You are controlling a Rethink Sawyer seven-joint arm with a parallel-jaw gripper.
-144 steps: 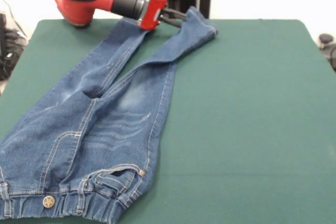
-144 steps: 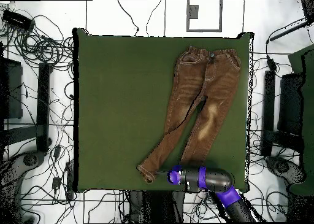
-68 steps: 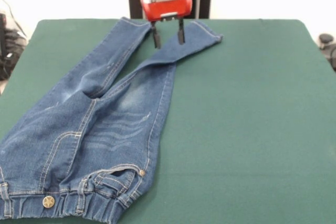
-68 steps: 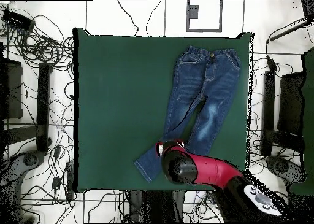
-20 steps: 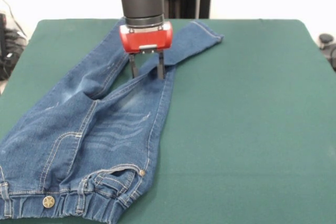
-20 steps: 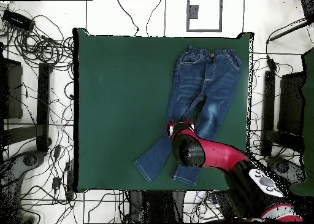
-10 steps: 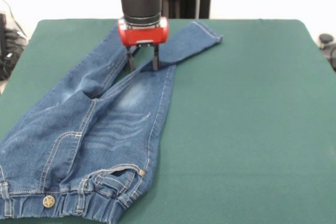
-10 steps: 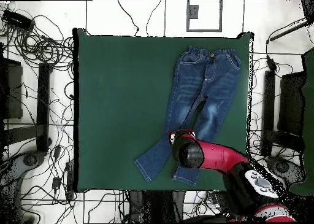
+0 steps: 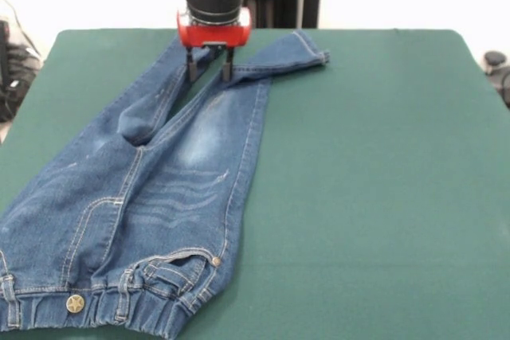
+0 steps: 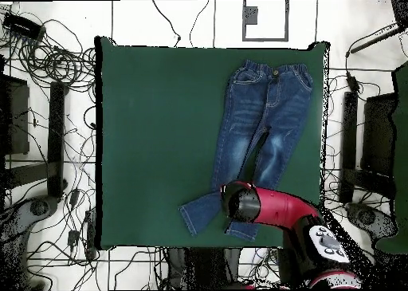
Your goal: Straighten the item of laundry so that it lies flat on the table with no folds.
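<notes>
Jeans [image 9: 159,189] | waistband nearest camera, legs toward arm | tool [image 9: 207,71] fingers apart over lower legs

Small blue denim jeans [image 9: 151,189] on big green felt table [image 9: 374,181], red and black gripper [image 9: 209,72] down on spread leg ends

Gripper [image 9: 205,69] — vertical, fingers apart

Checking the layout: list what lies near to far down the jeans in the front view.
Button → pocket rivet → pale thigh patch → gripper → far hem
</notes>
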